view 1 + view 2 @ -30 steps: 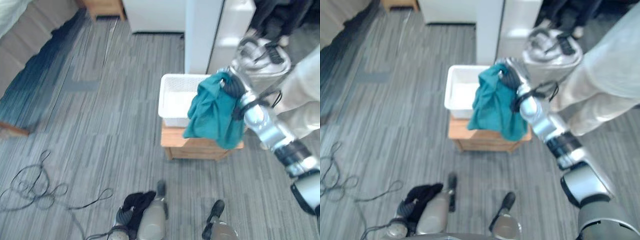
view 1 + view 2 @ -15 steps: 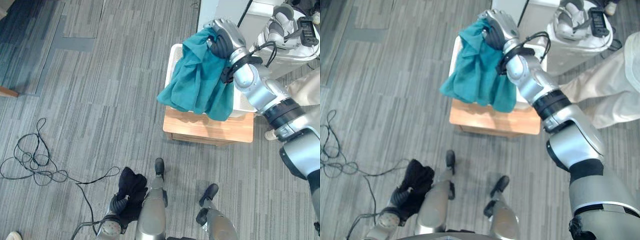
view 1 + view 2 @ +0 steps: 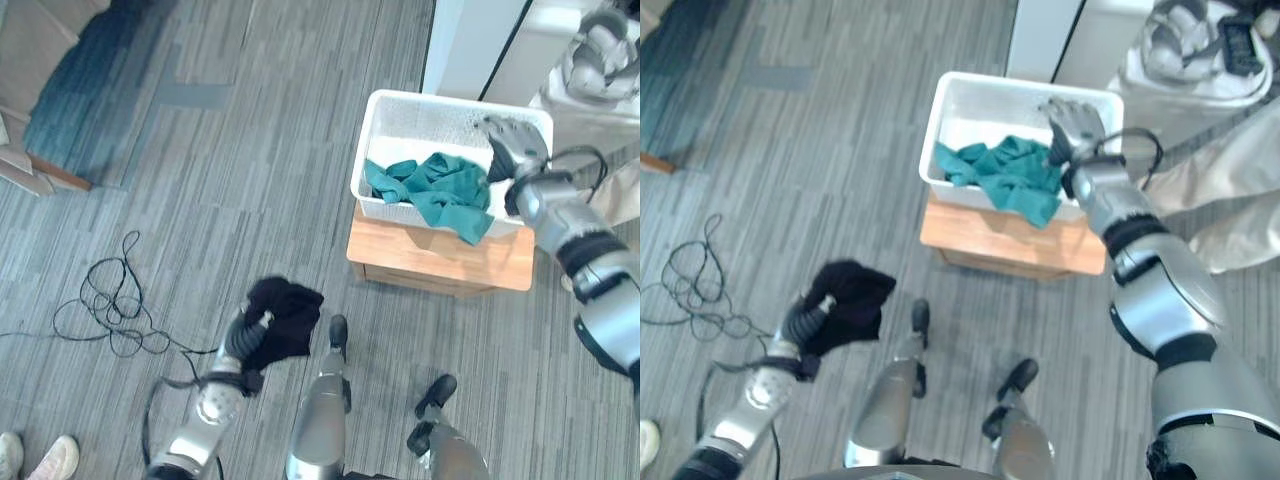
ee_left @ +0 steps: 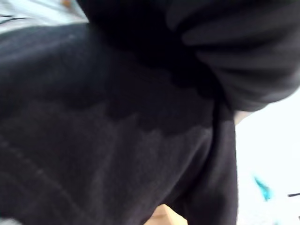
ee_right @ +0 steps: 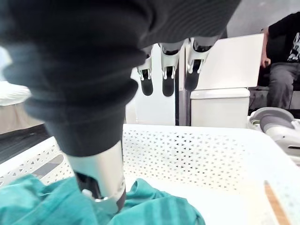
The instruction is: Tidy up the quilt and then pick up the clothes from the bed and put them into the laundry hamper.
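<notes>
Left hand [image 3: 247,338] low, curled round black garment [image 3: 283,316] — carry up over white hamper [image 3: 385,113] before letting go; teal garment [image 3: 437,190] already inside, one corner draped over rim; right hand [image 3: 512,143] above, fingers straight — withdraw clear.

Teal garment [image 3: 1008,176] in white hamper [image 3: 962,100]

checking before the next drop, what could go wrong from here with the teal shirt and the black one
1. Part of the teal shirt drapes over the front rim of the hamper, so it might slide out onto the stool.
2. The open right hand hovers just above the shirt; pulling back could snag it.
3. The left hand holds the black cloth low, well short of the hamper; a loose end might drag or drop.
</notes>
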### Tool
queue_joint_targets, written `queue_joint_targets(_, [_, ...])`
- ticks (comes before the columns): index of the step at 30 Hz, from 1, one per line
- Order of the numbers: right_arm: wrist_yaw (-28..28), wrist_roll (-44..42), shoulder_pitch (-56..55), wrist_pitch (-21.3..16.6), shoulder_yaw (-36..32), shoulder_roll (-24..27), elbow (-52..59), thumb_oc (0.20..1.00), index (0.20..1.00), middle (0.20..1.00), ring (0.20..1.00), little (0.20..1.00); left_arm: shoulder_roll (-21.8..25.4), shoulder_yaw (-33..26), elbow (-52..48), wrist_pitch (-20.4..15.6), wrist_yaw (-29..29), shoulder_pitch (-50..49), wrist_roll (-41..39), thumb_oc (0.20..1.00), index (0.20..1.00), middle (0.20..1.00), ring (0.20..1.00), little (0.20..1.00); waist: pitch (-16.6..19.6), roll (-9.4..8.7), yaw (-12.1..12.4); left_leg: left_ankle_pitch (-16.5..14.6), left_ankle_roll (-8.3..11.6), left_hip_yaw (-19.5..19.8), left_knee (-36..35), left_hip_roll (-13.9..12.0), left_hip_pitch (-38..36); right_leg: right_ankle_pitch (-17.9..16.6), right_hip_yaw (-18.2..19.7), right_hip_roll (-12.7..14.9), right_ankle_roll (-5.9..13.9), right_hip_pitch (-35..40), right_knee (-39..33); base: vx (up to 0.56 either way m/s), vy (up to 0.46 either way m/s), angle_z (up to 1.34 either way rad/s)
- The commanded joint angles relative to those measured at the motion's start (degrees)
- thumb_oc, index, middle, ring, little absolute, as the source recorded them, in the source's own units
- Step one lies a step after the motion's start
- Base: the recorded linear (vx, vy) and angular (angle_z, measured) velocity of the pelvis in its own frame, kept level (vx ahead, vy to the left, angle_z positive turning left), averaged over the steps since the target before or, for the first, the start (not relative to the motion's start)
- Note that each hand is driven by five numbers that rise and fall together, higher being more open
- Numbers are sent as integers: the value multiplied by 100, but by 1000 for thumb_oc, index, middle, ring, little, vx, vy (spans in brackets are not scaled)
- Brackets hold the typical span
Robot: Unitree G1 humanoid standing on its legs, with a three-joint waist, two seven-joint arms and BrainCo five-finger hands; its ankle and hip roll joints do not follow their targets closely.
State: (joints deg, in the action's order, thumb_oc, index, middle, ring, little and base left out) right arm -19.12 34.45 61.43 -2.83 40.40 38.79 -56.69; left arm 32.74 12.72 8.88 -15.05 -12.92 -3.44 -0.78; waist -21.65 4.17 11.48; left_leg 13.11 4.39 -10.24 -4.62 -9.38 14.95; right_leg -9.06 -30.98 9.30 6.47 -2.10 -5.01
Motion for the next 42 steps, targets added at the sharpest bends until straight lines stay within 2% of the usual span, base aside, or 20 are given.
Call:
queue_joint_targets(1, [-469,275,-669,98,-326,415,726,1000,1000,1000,1000,1000,165,133,-185,-410,-533,321,528,200,200,200,200,200,464,-95,-49,-1086,727,-651,-38,-353,-824,1146,35,57,375,-61,1,80,-9,-9])
queue_joint_targets(2, [-454,287,-732,114,-373,426,774,1000,1000,1000,1000,1000,189,148,-203,-400,-533,304,529,200,200,200,200,200,471,-112,-26,-1089,727,-655,-38,-350,-839,1148,38,61,378,-49,1,150,-20,-7])
queue_joint_targets(4, [-454,220,-2190,38,-1244,664,2149,1000,1000,1000,1000,1000,399,-434,-479,-285,-798,324,716,200,200,200,200,200,599,-199,-395,-1182,658,-740,-38,-324,-1077,1183,142,19,364,67,1,132,-10,-7])
queue_joint_targets(6, [-303,147,-3117,-32,-1853,787,2924,1000,1000,1000,1000,1000,497,-758,-636,-176,-893,375,838,200,200,200,200,200,696,-261,-610,-1255,620,-817,-38,-304,-1210,1203,237,2,366,107,1,92,1,-19])
queue_joint_targets(7, [-276,154,-3196,-19,-1915,796,2986,1000,1000,1000,1000,1000,513,-737,-653,-167,-888,367,837,200,200,200,200,200,706,-271,-581,-1258,619,-822,-38,-301,-1219,1204,241,5,368,113,1,98,-5,-22])
queue_joint_targets(8, [-183,-74,-4009,-88,-2402,695,3411,1000,1000,1000,1000,1000,526,-1029,-794,-46,-979,544,989,200,200,200,200,200,752,-325,-856,-1316,572,-918,-38,-288,-1310,1197,334,-8,370,102,1,71,-10,-43])
queue_joint_targets(10, [-26,-447,-4719,-127,-2826,399,3593,1000,1000,1000,1000,1000,611,-1068,-813,216,-1048,1034,1408,200,200,200,200,200,753,-378,-1074,-1371,516,-1039,-38,-253,-1356,1158,461,10,371,25,1,44,2,-35])
queue_joint_targets(15, [272,-631,-5525,-98,-2945,42,3522,1000,1000,1000,1000,1000,534,-751,181,742,-1307,2637,2121,200,200,200,200,200,601,-468,-1596,-1373,514,-1335,-38,-236,-1229,1007,722,38,404,-373,1,-38,10,-38])
queue_joint_targets(17, [298,-573,-5621,-91,-2829,-28,3435,1000,1000,1000,1000,1000,661,-567,768,996,-1513,3495,2356,200,200,200,200,200,483,-510,-1798,-1344,516,-1455,-38,-246,-1096,908,792,73,444,-600,1,-73,6,-30])
queue_joint_targets(18, [297,-572,-5616,-91,-2846,-38,3430,1000,1000,1000,1000,1000,663,-534,808,986,-1529,3545,2354,200,200,200,200,200,481,-516,-1781,-1342,514,-1457,-38,-244,-1084,905,795,75,444,-614,1,-95,0,-49])
queue_joint_targets(20, [330,-565,-5716,-152,-2669,-83,3400,1000,1000,1000,1000,1000,923,-254,1513,1257,-1746,4581,2617,200,200,200,200,200,294,-602,-2010,-1279,522,-1606,-38,-260,-891,787,852,122,500,-886,1,-85,-11,-50])
queue_joint_targets(24, [280,-601,-5706,-203,-2542,-62,3305,1000,1000,1000,1000,1000,1183,97,2161,1414,-1909,5414,2658,200,200,200,200,200,61,-657,-2178,-1335,540,-1707,-28,-268,-713,771,924,193,631,-1120,8,-12,2,-30])
queue_joint_targets(27, [211,-693,-5628,-183,-2353,-188,2911,1000,1000,1000,1000,1000,1258,287,2923,1426,-1925,5951,2202,216,216,216,216,216,-200,-647,-2336,-1288,520,-1909,-38,-241,-460,643,945,321,703,-1421,3,-64,34,-30])
queue_joint_targets(28, [208,-663,-5572,-146,-2282,-240,2770,1000,1000,1000,1000,1000,1235,249,3071,1374,-1844,5971,1967,1000,1000,1000,1000,1000,-243,-628,-2336,-1285,515,-1974,-38,-238,-424,631,971,352,716,-1475,1,-20,23,-21])
queue_joint_targets(29, [185,-716,-5580,-92,-2213,-313,2611,1000,1000,1000,1000,1000,997,315,3384,1359,-1744,6067,1590,1000,1000,1000,1000,1000,-280,-611,-2388,-1286,509,-1975,-38,-225,-408,630,1051,355,706,-1526,1,-12,-2,-22])
queue_joint_targets(32, [224,-832,-5529,-39,-2070,-486,2395,1000,1000,1000,1000,1000,823,285,3933,1230,-1728,6294,782,1000,1000,1000,1000,1000,-343,-565,-2436,-1288,456,-1914,-38,-191,-382,615,1191,344,714,-1596,1,1,-9,-5])
queue_joint_targets(35, [214,-844,-5566,-51,-1903,-543,2248,1000,1000,1000,1000,1000,677,351,4088,1201,-1734,6311,561,1000,1000,1000,1000,1000,-320,-552,-2441,-1317,461,-1894,-38,-171,-434,601,1285,327,689,-1561,1,36,-55,-5])
queue_joint_targets(36, [262,-870,-5785,-64,-1861,-579,2191,1000,1000,1000,1000,1000,667,398,4055,1184,-1739,6207,563,1000,1000,1000,1000,1000,-284,-529,-2483,-1352,429,-1759,-38,-150,-486,697,1563,263,647,-1506,1,67,-90,16])
queue_joint_targets(40, [319,-1001,-5919,-57,-1862,-714,1837,1000,1000,1000,1000,1000,733,288,3782,1079,-1814,5934,505,1000,1000,1000,1000,1000,-133,-475,-2425,-1391,421,-1637,-38,-140,-696,760,1525,212,601,-1251,1,70,-75,30])
queue_joint_targets(42, [489,-1236,-6063,-122,-1898,-948,1765,1000,1000,1000,1000,1000,1057,-197,2959,802,-1831,4943,368,1000,1000,1000,1000,1000,72,-461,-2293,-1460,425,-1527,-38,-132,-990,864,1496,135,551,-917,1,90,-74,38])
